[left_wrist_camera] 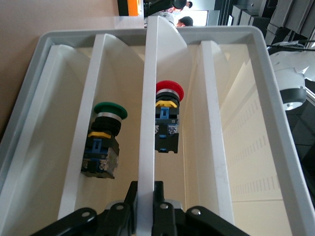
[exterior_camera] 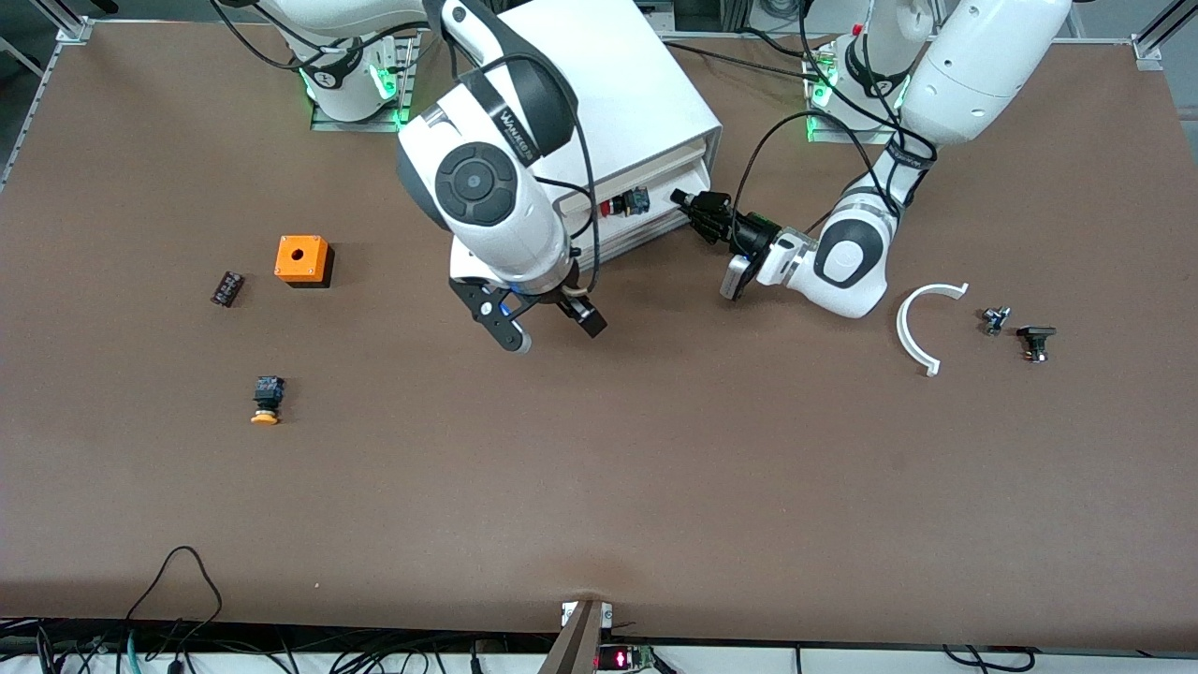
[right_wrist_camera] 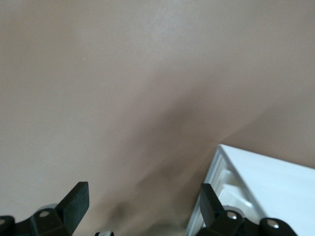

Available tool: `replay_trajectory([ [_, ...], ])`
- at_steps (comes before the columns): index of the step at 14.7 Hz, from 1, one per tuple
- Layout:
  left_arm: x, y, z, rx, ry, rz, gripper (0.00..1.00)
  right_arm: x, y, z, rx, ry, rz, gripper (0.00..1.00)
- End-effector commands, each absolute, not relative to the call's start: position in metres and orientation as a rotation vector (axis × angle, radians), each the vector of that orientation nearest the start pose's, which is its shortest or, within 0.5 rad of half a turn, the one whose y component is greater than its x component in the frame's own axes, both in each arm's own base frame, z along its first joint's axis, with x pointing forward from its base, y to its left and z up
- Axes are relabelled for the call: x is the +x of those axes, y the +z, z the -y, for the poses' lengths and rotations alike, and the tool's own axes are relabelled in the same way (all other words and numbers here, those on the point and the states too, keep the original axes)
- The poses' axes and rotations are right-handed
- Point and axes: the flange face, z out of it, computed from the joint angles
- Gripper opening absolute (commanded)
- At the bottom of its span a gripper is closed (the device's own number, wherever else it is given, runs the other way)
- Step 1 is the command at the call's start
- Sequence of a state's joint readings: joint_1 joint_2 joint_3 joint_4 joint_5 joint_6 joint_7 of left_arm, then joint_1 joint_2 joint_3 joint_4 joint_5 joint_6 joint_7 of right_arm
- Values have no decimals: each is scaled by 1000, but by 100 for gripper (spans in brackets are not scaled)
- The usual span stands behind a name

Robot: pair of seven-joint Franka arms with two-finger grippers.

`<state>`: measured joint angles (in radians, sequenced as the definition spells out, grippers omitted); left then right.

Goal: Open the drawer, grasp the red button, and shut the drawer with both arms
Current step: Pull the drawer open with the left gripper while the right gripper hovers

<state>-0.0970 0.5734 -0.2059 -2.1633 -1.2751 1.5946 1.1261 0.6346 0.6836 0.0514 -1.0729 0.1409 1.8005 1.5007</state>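
The drawer, a middle one of the white cabinet, stands pulled out. The button with the red cap lies in it; in the left wrist view it lies in a middle compartment of the drawer, cap away from the gripper. My left gripper is shut on the drawer's white middle rib at the front edge, one finger on each side of the rib. My right gripper is open and empty over the table beside the drawer's corner.
A green-capped button lies in the neighbouring compartment. An orange box, a small black part and a yellow-capped button lie toward the right arm's end. A white curved piece and two small parts lie toward the left arm's end.
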Motion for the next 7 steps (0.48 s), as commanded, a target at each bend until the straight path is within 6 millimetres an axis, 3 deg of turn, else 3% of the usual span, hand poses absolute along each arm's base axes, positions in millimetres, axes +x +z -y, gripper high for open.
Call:
replay_trajectory([
  [1,449,164,239,1582,-385,387,0,576,436,-494,-2683,197,-1296,100],
  [5,466,164,221,1604,-361,353,0,568,430,-511,-2642,189,-1337,100],
  [7,484,172,215,1620,-353,347,0,559,426,-525,-2626,187,-1347,100],
])
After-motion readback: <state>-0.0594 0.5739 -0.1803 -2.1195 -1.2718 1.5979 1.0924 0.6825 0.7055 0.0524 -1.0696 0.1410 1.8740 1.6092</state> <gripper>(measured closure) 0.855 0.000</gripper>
